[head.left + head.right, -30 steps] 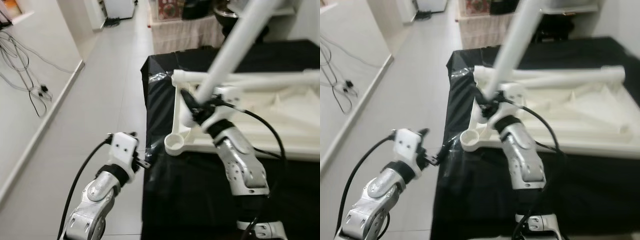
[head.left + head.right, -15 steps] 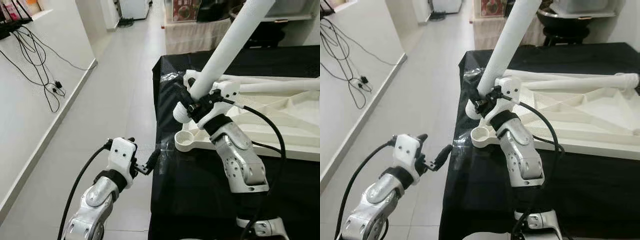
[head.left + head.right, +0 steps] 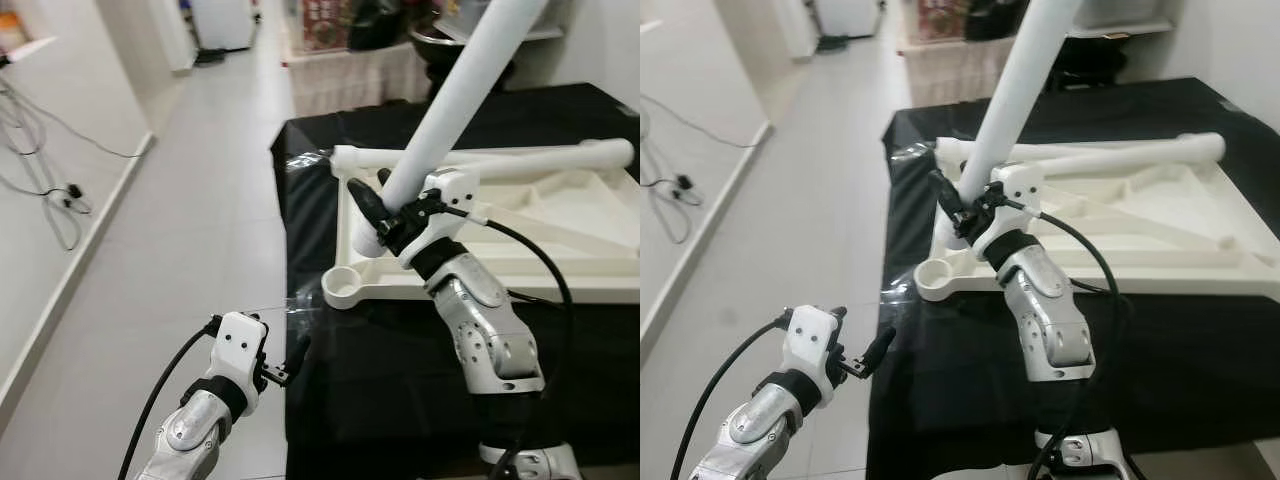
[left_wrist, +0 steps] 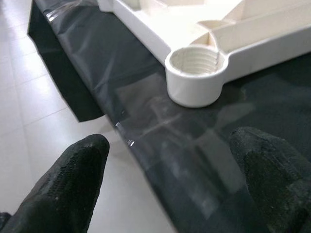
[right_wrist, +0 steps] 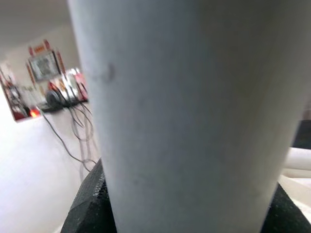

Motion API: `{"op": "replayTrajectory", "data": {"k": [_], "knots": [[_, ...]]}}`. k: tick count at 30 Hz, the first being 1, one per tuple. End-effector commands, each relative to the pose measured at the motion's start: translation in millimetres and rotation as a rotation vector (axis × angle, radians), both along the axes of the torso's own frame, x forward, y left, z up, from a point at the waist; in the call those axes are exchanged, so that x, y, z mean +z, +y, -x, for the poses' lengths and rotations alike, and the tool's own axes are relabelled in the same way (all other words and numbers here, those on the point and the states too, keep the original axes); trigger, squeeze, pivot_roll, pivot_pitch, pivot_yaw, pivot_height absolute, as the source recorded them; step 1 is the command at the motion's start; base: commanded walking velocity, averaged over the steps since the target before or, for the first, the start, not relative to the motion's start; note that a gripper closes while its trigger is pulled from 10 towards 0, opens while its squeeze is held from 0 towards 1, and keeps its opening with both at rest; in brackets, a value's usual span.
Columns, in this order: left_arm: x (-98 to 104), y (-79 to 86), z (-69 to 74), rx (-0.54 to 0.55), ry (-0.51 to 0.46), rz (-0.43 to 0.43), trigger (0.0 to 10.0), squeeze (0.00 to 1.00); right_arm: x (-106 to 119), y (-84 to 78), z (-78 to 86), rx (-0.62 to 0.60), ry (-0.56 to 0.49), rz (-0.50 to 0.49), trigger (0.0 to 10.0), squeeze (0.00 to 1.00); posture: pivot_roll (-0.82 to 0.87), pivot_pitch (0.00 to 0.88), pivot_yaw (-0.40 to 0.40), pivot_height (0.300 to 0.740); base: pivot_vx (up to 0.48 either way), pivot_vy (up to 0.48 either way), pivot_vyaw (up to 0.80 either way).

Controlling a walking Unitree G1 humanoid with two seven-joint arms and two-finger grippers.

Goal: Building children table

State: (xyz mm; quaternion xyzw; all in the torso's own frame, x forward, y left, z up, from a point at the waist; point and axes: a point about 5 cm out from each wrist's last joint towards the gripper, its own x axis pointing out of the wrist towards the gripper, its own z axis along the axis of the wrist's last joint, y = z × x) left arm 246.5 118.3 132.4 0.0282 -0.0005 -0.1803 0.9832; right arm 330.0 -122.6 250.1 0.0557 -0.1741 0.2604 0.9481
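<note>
A white children's table top [image 3: 560,250] lies upside down on a black-covered table [image 3: 400,400]. Its near-left corner ends in a round threaded socket [image 3: 345,287], also close ahead in the left wrist view [image 4: 196,73]. My right gripper [image 3: 380,215] is shut on a long white table leg [image 3: 455,105], which tilts up and to the right, its lower end just above the top's left rim. A second white leg [image 3: 500,158] lies along the top's far edge. My left gripper [image 3: 290,360] is open and holds nothing, low beside the table's left edge, its fingers [image 4: 73,179] wide apart.
Pale tiled floor [image 3: 180,220] runs along the table's left side, with cables [image 3: 50,190] by the wall. Crinkled clear film [image 3: 300,160] hangs at the table's far-left corner. A cloth-covered stand [image 3: 350,80] and dark items stand behind the table.
The camera has shifted. My left gripper has dropped lower beside the table edge. The right gripper still holds the tilted leg by the top's left rim.
</note>
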Motion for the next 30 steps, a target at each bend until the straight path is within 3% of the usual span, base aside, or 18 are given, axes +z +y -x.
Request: {"op": "replayTrajectory", "data": {"k": [1,2,6,8,10,20,23,25,30], "knots": [[-3.0,6.1,6.8,0.038,0.022,-0.005,10.0,0.00,2.7,15.6,5.5,0.176,-0.030,0.070,10.0,0.00,-0.01,0.176,0.059,0.740,0.000,0.000,0.00],[-3.0,6.1,6.8,0.038,0.022,-0.005,10.0,0.00,2.7,15.6,5.5,0.176,-0.030,0.070,10.0,0.00,-0.01,0.176,0.059,0.740,0.000,0.000,0.00],[-0.3,6.2,15.8,0.061,0.013,-0.021,10.0,0.00,3.8,33.4,16.1,0.449,-0.080,0.230,10.0,0.00,0.00,0.209,0.049,0.740,0.000,0.000,0.00],[-0.3,6.2,15.8,0.061,0.013,-0.021,10.0,0.00,3.8,33.4,16.1,0.449,-0.080,0.230,10.0,0.00,0.00,0.209,0.049,0.740,0.000,0.000,0.00],[1.8,4.9,20.5,0.061,0.006,-0.036,10.0,0.00,3.1,37.8,18.6,0.527,-0.092,0.276,10.0,0.00,0.01,0.233,0.042,0.740,0.000,0.000,0.00],[8.2,-1.1,54.5,-0.002,0.006,-0.120,10.0,0.00,15.5,41.6,-19.8,0.523,-0.090,0.332,10.0,0.00,0.08,0.339,0.035,0.740,0.000,0.000,0.00],[9.1,-2.3,58.5,-0.020,0.009,-0.127,10.0,0.00,18.7,40.6,-24.2,0.526,-0.088,0.331,10.0,0.00,0.09,0.352,0.038,0.740,0.000,0.000,0.00],[11.3,-5.5,68.5,-0.071,0.013,-0.129,10.0,0.00,26.2,33.2,-29.3,0.552,-0.088,0.324,10.0,0.00,0.09,0.376,0.042,0.740,0.000,0.000,0.00],[12.6,-6.3,71.3,-0.075,0.015,-0.128,10.0,0.00,28.7,27.9,-29.1,0.587,-0.094,0.332,10.0,0.00,0.10,0.392,0.045,0.740,0.000,0.000,0.00]]}}
